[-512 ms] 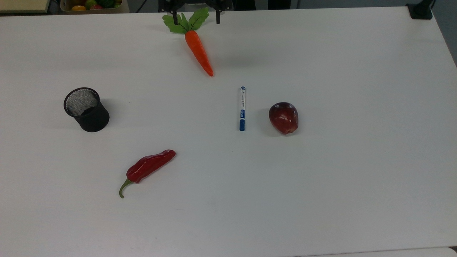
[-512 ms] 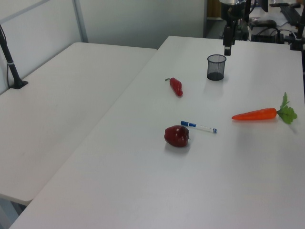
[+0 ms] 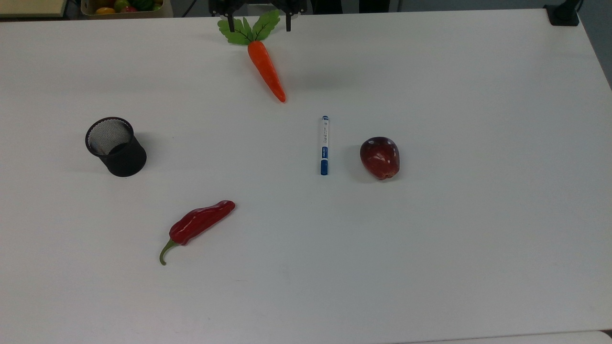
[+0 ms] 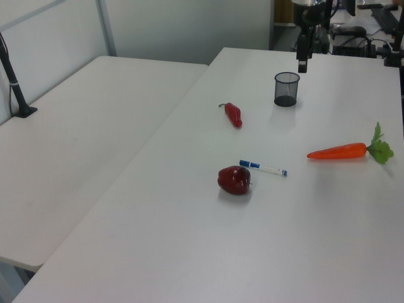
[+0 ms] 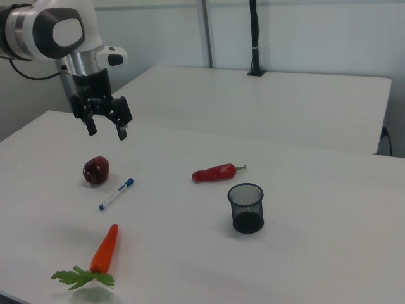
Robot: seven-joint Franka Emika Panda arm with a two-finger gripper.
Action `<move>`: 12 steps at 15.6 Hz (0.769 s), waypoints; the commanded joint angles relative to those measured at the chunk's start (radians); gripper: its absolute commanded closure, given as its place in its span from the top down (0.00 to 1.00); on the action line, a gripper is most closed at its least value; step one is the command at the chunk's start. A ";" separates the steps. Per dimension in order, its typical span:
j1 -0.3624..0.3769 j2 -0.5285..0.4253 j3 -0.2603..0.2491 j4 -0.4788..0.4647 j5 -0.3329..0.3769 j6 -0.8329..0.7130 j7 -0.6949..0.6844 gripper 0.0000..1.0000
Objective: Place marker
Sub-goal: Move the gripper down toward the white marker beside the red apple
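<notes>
Gripper spread open, holding nothing, high above table. Marker lies flat between apple and carrot. I'd drop straight down, fingers straddling its mid-barrel.

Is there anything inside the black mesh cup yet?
Nothing is sticking out of the mesh cup; its mesh wall and dark floor look bare, though the near wall hides part of the bottom. The marker lies on the table beside the apple.

marker: on the bench, just left of the apple in the top view
carrot: behind the marker
cup: far left
pepper: in front
</notes>
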 commanded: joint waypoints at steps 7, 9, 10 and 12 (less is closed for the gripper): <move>0.105 0.154 0.002 -0.005 0.001 0.143 0.123 1.00; 0.122 0.193 0.002 -0.005 0.001 0.175 0.123 1.00; 0.125 0.208 0.002 -0.005 0.001 0.190 0.123 1.00; 0.128 0.248 0.002 -0.006 0.001 0.224 0.123 1.00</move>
